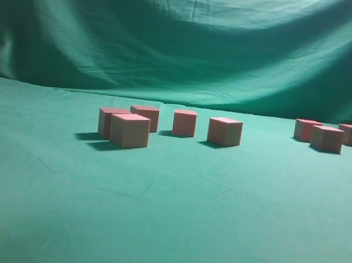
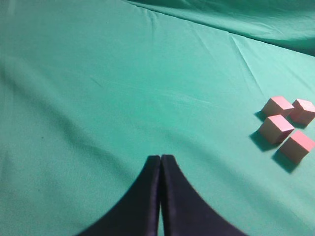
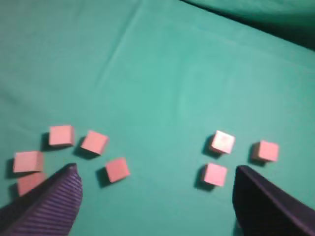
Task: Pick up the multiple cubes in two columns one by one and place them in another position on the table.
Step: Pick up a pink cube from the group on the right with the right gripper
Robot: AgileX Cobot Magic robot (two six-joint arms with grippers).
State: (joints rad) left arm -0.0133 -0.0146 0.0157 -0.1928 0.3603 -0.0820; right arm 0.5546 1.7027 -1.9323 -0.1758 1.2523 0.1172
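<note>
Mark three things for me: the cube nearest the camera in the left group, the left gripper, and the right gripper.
Nearest cube of the left group (image 1: pixel 129 132), exterior view, middle of its front face.
Left gripper (image 2: pixel 161 160), left wrist view, where the closed fingers meet at their tips.
Right gripper (image 3: pixel 156 169), right wrist view, midway between the spread fingers.

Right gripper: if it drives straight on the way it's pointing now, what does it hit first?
Probably nothing but cloth. The right gripper is open above the table, aimed at the bare gap between the left cluster of cubes and the right cluster. Depth is unclear.
</note>
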